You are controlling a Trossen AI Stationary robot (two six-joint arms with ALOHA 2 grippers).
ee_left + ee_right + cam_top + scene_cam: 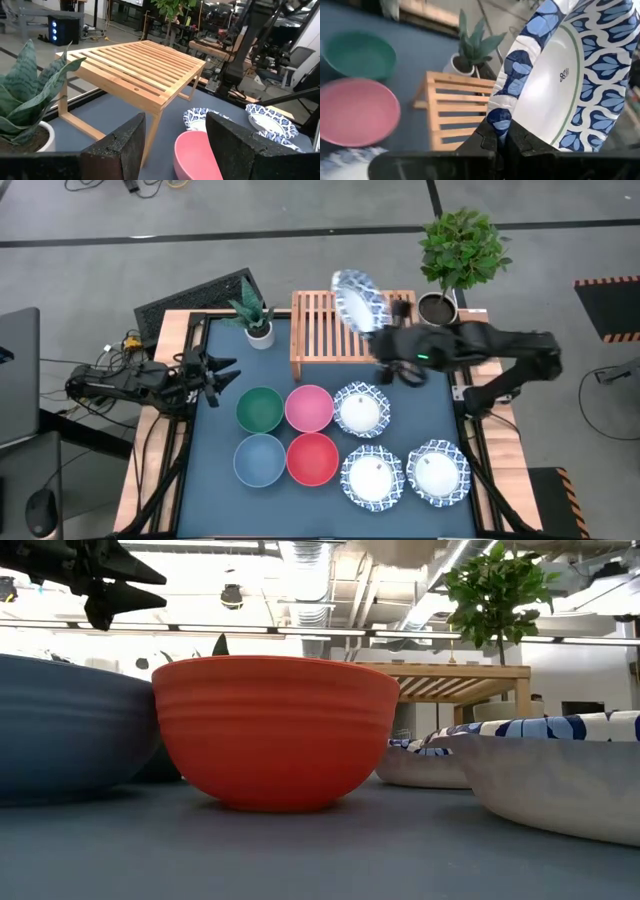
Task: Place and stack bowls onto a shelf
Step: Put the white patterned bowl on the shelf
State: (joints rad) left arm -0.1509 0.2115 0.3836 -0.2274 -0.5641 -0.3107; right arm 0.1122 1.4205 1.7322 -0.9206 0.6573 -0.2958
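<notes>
My right gripper (388,330) is shut on a white bowl with a blue-patterned rim (358,300), held in the air over the light-wood shelf (335,330) at the table's far edge. Seven bowls sit on their bases on the blue table: green (260,408), pink (309,407), light blue (260,459), red (313,458) and three patterned ones (361,410), (372,478), (437,473). My left gripper (215,375) hangs open at the table's left side, left of the green bowl, touching nothing. The shelf's slatted top (135,70) is bare. My right gripper pinches the patterned bowl by its rim (499,116) between the two fingers (487,141). It comes from the table's right, about level. The bowl is lifted clear above the shelf and stands tilted steeply, nearly on edge, with its inner side toward the wrist camera.
A small snake plant in a white pot (255,320) stands left of the shelf, and a leafy plant in a pot (455,265) stands to its right. The table has a raised wood edge (165,470). The near bowls (275,730) fill the table's middle.
</notes>
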